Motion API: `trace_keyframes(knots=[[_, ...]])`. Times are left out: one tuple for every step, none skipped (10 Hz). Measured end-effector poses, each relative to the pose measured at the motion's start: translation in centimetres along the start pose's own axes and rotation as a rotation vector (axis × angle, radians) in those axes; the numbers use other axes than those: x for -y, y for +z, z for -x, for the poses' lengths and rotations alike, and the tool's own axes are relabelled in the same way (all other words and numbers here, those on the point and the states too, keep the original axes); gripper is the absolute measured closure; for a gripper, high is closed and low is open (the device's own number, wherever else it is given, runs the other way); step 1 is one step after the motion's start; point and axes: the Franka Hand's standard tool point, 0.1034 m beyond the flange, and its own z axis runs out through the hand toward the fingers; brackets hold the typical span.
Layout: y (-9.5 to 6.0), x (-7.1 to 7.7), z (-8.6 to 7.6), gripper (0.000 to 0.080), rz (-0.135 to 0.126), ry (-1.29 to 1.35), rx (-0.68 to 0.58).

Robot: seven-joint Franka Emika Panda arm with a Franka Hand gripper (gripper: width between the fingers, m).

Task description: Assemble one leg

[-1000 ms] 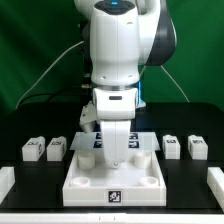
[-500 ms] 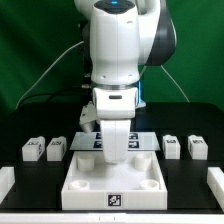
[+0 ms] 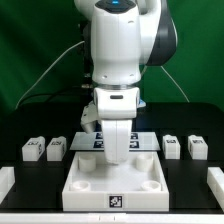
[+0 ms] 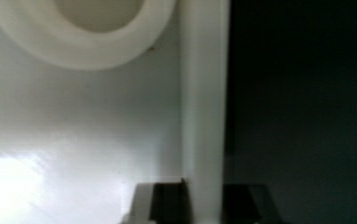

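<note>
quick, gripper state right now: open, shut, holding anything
gripper: nearly shut, holding the tray. Its fingers closely flank a wall of the white tray and clamp it.

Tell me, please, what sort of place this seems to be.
Probably a robotics lab bench: a Panda arm over a black table, a green backdrop, and tagged legs laid either side of a white tray.

Tray (image 3: 85, 195) central; legs (image 3: 57, 149) flanking both sides; marker board (image 3: 148, 141) behind.
</note>
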Motion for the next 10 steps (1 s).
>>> trace_keyframes(knots=[[0.0, -1.1, -1.4, 0.0732, 0.012, 0.001, -0.01], [-0.1, -2.0, -2.7, 0.0732, 0.023, -0.004, -0.021], [-0.1, -3.0, -4.0, 0.0732, 0.032, 0.001, -0.031], [-0.2, -4.2, -5.6, 0.0732, 0.046, -0.009, -0.043], [-0.3, -4.7, -6.5, 0.0733, 0.05, -0.012, -0.051], [-0.3, -4.7, -7.2, 0.0733, 0.046, -0.007, -0.054], [-0.2, -4.7, -7.7, 0.0733, 0.045, -0.005, -0.056], [-0.2, -4.7, -7.7, 0.0733, 0.045, -0.005, -0.056], [-0.2, -4.7, -7.7, 0.0733, 0.048, -0.004, -0.057], [-0.2, -4.7, -7.7, 0.0733, 0.052, -0.004, -0.058]])
